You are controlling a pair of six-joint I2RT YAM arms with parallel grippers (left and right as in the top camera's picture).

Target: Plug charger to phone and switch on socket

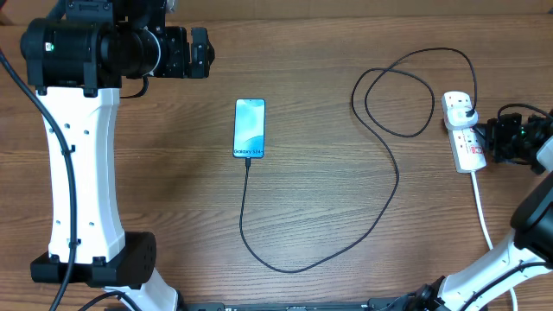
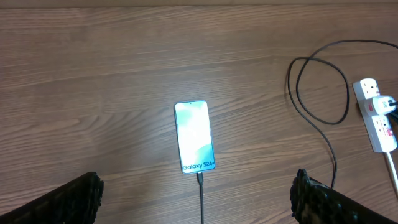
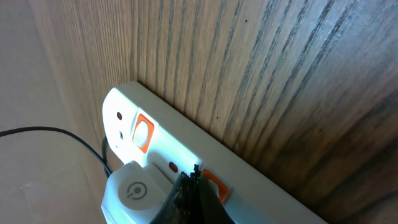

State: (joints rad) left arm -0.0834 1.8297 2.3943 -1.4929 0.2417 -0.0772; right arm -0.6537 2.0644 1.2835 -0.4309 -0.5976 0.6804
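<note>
Socket: white strip with orange-red switches, lying at the right side of the table; the charger plug is seated in one outlet. Right gripper: fingertips together, tip at the switch beside that plug; contact cannot be told. Charger cable: loops across the table to the phone, connector in its lower edge. Phone: mid-table, screen lit. Left gripper: fingers wide apart, raised, well apart from the phone.
</note>
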